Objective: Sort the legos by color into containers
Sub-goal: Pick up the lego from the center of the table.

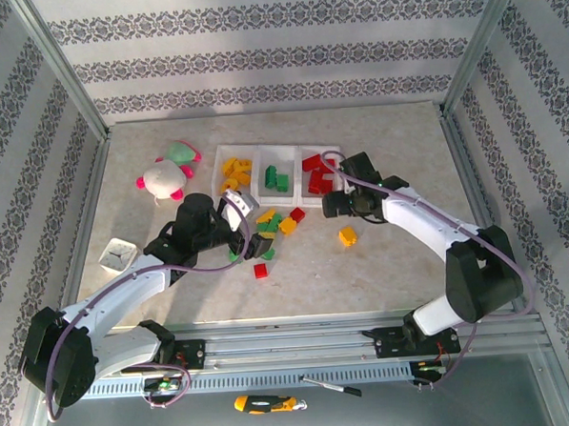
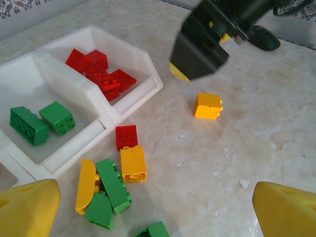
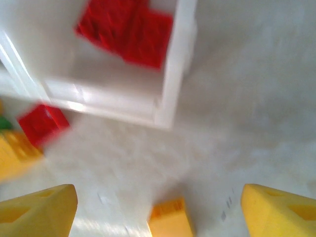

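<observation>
The containers (image 1: 262, 147) stand in a row at the back: yellow legos in the left bin, green (image 2: 42, 121) in the middle, red (image 2: 98, 71) in the right. Loose legos (image 1: 275, 223) lie mixed in front, with a red brick (image 2: 126, 137) against a yellow one (image 2: 133, 164). My left gripper (image 1: 251, 241) hovers open over this pile, its yellow pads (image 2: 27, 207) wide apart. Open and holding nothing, my right gripper (image 1: 332, 205) hangs just off the red bin's near right corner (image 3: 173, 74). A lone yellow-orange brick (image 3: 170, 219) lies on the table below it.
A pink-white-green plush toy (image 1: 168, 171) lies at the back left and a small white square tray (image 1: 118, 252) at the left. One red brick (image 1: 260, 270) sits apart, nearer the front. Metal frame posts and patterned walls close in the table.
</observation>
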You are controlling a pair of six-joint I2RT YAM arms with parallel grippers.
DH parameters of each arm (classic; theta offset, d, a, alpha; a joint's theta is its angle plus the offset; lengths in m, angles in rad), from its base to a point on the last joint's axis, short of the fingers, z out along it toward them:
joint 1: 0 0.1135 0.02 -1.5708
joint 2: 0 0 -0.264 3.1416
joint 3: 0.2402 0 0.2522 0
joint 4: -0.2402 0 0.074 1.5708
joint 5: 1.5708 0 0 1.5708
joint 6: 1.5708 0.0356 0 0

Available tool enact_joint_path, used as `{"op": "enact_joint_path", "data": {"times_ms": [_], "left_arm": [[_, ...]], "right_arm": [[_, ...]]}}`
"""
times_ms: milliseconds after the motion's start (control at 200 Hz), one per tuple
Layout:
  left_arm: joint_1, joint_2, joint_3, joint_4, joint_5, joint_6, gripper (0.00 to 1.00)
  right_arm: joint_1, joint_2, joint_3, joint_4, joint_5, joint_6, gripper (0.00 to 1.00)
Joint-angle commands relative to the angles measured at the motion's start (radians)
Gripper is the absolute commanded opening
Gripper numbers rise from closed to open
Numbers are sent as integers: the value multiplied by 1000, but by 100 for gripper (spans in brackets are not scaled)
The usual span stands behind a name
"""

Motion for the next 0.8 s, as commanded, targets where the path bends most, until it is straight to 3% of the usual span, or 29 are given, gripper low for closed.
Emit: {"op": "enact_joint_path", "data": {"times_ms": [0, 215, 475, 590, 794], "left_arm": [[-14, 6, -2, 57, 46, 15, 99], [-15, 17, 1, 78, 52, 2, 99], [-14, 0, -4, 60, 45, 8, 99], [-14, -7, -7, 57, 29, 5, 99], [-15, -12, -9, 52, 13, 7, 99]], "right_arm": [[14, -14, -17, -141, -6, -60, 85], [22, 98, 21, -198, -13, -58, 76], [25, 231, 80, -198, -20, -52, 53], [30, 228, 87, -205, -8, -47, 43], [42, 168, 91, -213, 7, -44, 35]]}}
